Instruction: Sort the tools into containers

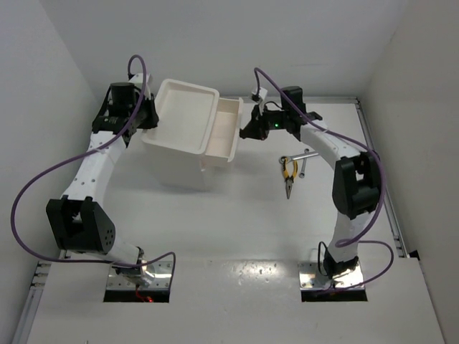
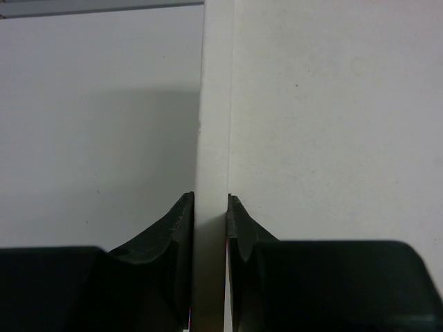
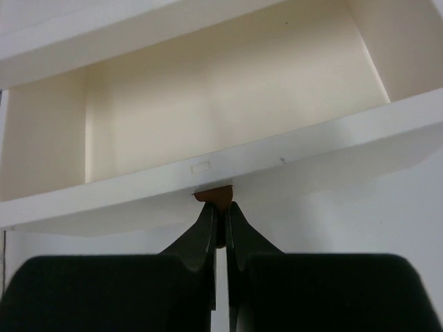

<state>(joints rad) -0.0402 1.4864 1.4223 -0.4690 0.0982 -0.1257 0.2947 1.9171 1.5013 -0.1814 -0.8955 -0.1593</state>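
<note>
The large white bin [image 1: 183,118] stands at the back, with its drawer partly pulled out on its right side. My left gripper [image 1: 149,118] is shut on the large bin's left rim, which runs as a white wall [image 2: 214,104] between the jaws of the left gripper [image 2: 211,199]. My right gripper [image 1: 248,131] is at the drawer's right rim [image 3: 291,160]. In the right wrist view this gripper [image 3: 220,206] is shut on the drawer's brown knob, just under that rim. Yellow-handled pliers [image 1: 288,172] and a silver wrench [image 1: 304,159] lie on the table to the right.
White walls enclose the table on the left, back and right. The right arm's upper link [image 1: 355,183] stands just right of the pliers and wrench. The inside of the drawer shows no tools in the right wrist view.
</note>
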